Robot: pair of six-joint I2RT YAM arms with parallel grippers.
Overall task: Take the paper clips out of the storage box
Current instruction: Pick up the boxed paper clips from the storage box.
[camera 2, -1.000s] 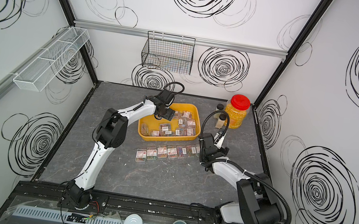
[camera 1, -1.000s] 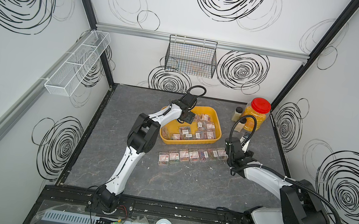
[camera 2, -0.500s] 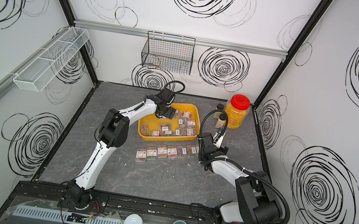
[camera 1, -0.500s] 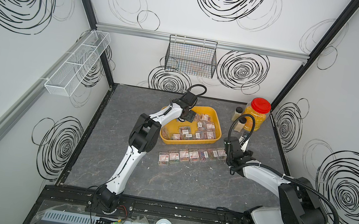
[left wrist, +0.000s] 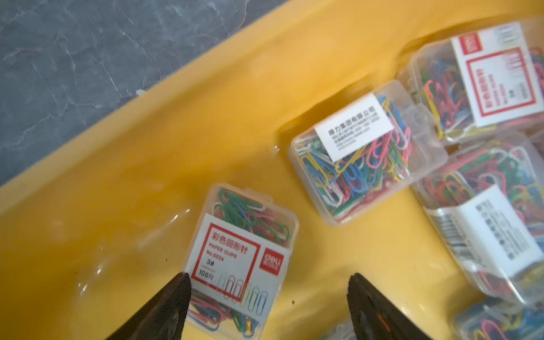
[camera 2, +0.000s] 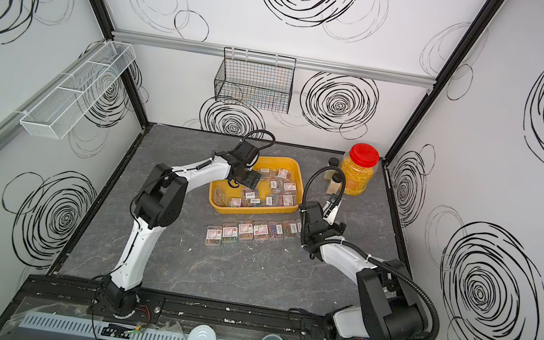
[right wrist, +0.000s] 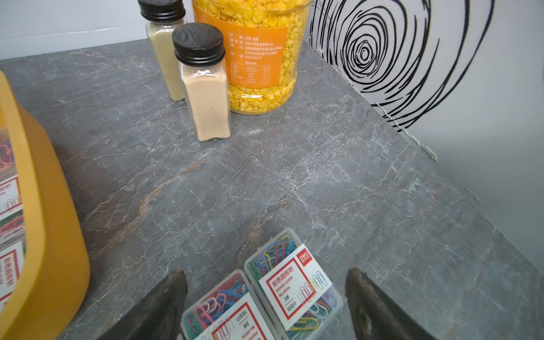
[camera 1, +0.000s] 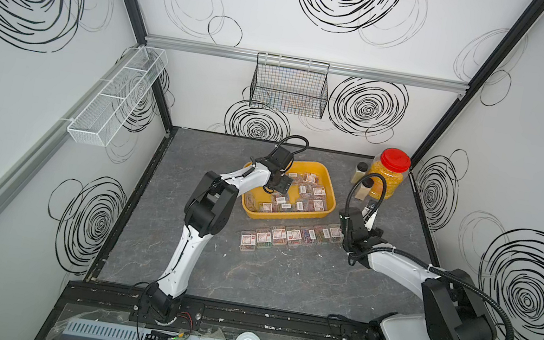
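Observation:
The yellow-orange storage box [camera 1: 287, 215] [camera 2: 254, 211] stands mid-table and holds several clear cases of paper clips [camera 1: 313, 194] [camera 2: 282, 191]. My left gripper [camera 1: 281, 186] [camera 2: 250, 181] [left wrist: 269, 282] reaches down into the box, jaws open. One labelled case [left wrist: 244, 250] lies flat between the fingertips, against one finger. A row of several cases [camera 1: 289, 236] [camera 2: 253, 231] lies on the table in front of the box. My right gripper [camera 1: 343, 234] [camera 2: 303, 228] [right wrist: 266, 276] hovers open over the row's right end, straddling two cases [right wrist: 294, 282].
A red-lidded jar of yellow kernels [camera 1: 387, 176] [right wrist: 256, 59] and two black-capped spice bottles [camera 1: 365, 190] [right wrist: 206, 88] stand at the back right, near the right wall. A black wire basket [camera 1: 289, 85] and a white mesh rack [camera 1: 115, 98] hang on the walls.
The right wrist has shifted slightly toward the row's right end. The left gripper has stayed over the box but has moved noticeably.

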